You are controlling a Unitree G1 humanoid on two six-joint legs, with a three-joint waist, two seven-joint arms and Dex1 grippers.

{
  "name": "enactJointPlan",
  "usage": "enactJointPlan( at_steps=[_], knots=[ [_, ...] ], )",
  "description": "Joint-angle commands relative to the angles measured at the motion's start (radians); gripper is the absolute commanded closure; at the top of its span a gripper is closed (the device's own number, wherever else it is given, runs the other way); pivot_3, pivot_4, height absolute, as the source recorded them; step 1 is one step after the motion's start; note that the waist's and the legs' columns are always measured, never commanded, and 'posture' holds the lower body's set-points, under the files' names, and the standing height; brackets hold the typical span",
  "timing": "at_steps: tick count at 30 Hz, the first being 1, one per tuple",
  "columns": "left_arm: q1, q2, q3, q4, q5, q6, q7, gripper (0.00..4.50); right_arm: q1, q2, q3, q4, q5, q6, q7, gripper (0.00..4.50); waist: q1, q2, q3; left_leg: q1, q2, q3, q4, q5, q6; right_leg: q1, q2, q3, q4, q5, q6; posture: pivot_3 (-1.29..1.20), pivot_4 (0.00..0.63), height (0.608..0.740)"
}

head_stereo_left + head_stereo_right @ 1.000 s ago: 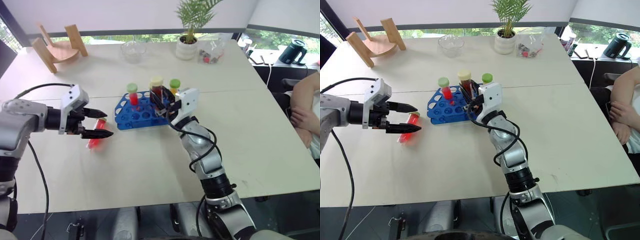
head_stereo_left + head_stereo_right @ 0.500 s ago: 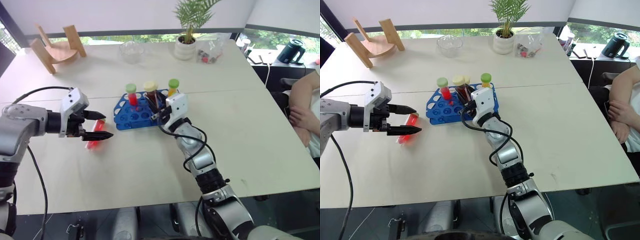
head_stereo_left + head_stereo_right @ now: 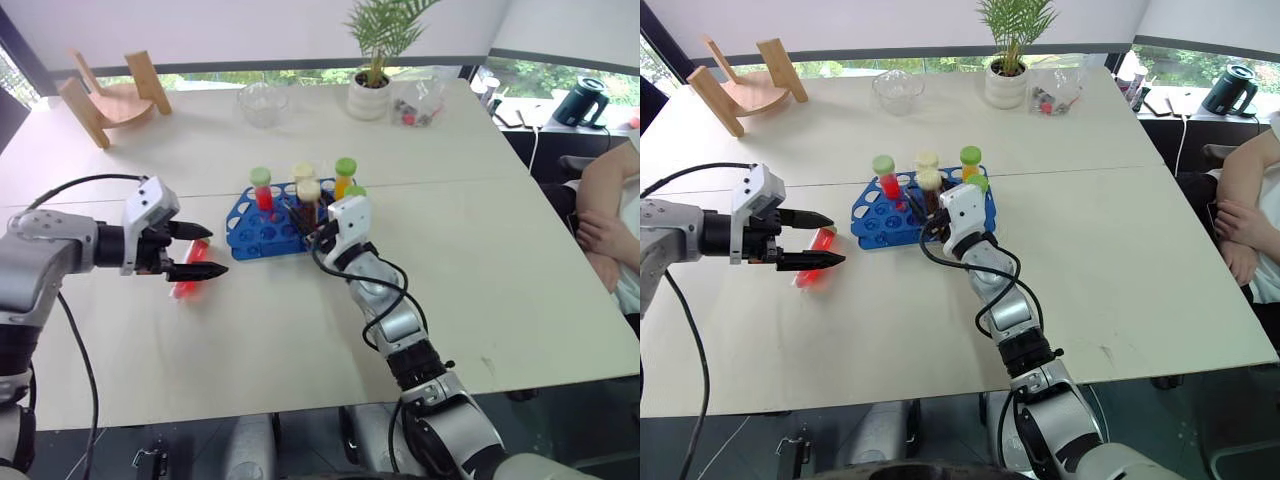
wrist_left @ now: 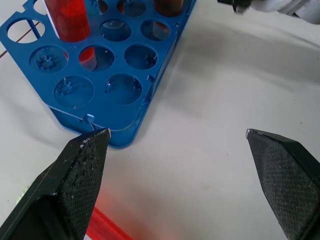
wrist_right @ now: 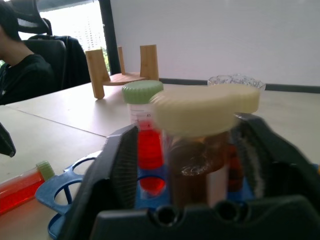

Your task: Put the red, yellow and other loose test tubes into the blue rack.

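The blue rack [image 3: 262, 232] stands mid-table with several capped tubes upright in it, among them a red tube with a green cap [image 3: 263, 190] and an orange one [image 3: 344, 177]. My right gripper [image 3: 313, 224] is at the rack's near right corner. It is open, its fingers [image 5: 124, 165] standing either side of a brown tube with a cream cap [image 5: 197, 150] that sits in the rack, with gaps on both sides. A loose red tube [image 3: 186, 275] lies on the table left of the rack. My left gripper [image 3: 215, 254] hovers open just over it, empty.
A wooden stand [image 3: 110, 95], a glass bowl [image 3: 265, 100], a potted plant [image 3: 375, 85] and a clear bag [image 3: 420, 105] line the far side of the table. A seated person [image 3: 610, 220] is at the right edge.
My right gripper sank with the brown cream-capped tube, set it down into the rack and opened off it. My left gripper has kept still over the red tube.
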Motion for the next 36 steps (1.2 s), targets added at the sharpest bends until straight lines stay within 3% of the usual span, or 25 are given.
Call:
enactJointPlan(
  at_steps=[1,10,13,18,21,24,32,36],
  knots=[
    [-0.007,0.0,0.048,-0.004,-0.008,-0.012,0.013,0.0,0.009,0.018,0.01,-0.095,0.002,0.002,0.001,0.08,0.0,0.0,0.0,0.0,0.0,0.0,0.0,0.0,0.0,0.0,0.0,0.0,0.0,0.0,0.0,0.0,0.15,0.74],
    [-0.175,-0.001,0.035,0.08,0.033,0.155,0.172,0.0,0.002,-0.087,0.026,-0.448,0.002,0.141,0.094,0.08,0.004,-0.001,0.0,-0.001,-0.001,-0.001,0.001,0.0,-0.001,0.001,0.0,-0.001,0.0,0.0,0.0,0.0,0.15,0.74],
    [-0.288,0.028,-0.013,0.106,0.043,0.29,0.188,0.0,-0.039,-0.208,-0.032,-0.594,0.077,0.243,0.207,0.08,0.003,-0.001,0.0,-0.001,-0.001,-0.002,0.001,0.0,-0.001,0.001,0.0,-0.001,0.0,0.0,0.0,0.0,0.15,0.74],
    [-0.582,0.042,-0.251,0.268,0.067,0.772,0.213,0.0,-0.086,-0.478,-0.095,-0.75,0.377,0.523,0.521,0.08,0.013,-0.001,0.0,0.001,-0.003,-0.004,0.002,0.0,0.0,0.004,0.0,-0.002,0.0,0.0,0.001,0.0,0.15,0.74],
    [-0.68,0.021,-0.387,0.353,0.062,0.867,0.191,0.0,-0.076,-0.602,-0.085,-0.829,0.533,0.667,0.665,0.08,0.009,0.0,0.0,0.002,-0.003,-0.004,0.0,0.0,0.0,0.005,0.0,-0.002,-0.001,-0.001,0.001,0.0,0.15,0.74],
    [-0.77,-0.065,-0.444,0.566,0.104,0.905,0.262,0.0,-0.058,-0.694,-0.045,-0.875,0.584,0.731,0.763,0.08,0.011,0.0,0.0,0.001,-0.003,-0.005,0.0,0.0,0.001,0.005,0.0,-0.003,0.0,-0.001,0.001,0.0,0.15,0.74],
    [-0.809,-0.133,-0.62,0.762,0.168,0.852,0.251,0.0,-0.017,-0.657,0.014,-0.874,0.527,0.731,0.69,0.08,0.003,0.0,0.0,0.0,-0.003,-0.005,0.001,0.0,0.0,0.002,0.0,-0.002,0.0,-0.001,0.001,0.0,0.15,0.74],
    [-0.849,-0.207,-0.622,0.897,0.216,0.769,0.241,0.0,-0.002,-0.607,0.033,-0.878,0.518,0.748,0.63,0.08,0.023,-0.001,0.0,-0.001,-0.003,-0.005,0.002,0.0,0.0,0.002,-0.001,-0.003,0.0,-0.001,0.001,0.0,0.15,0.74]
  ],
)
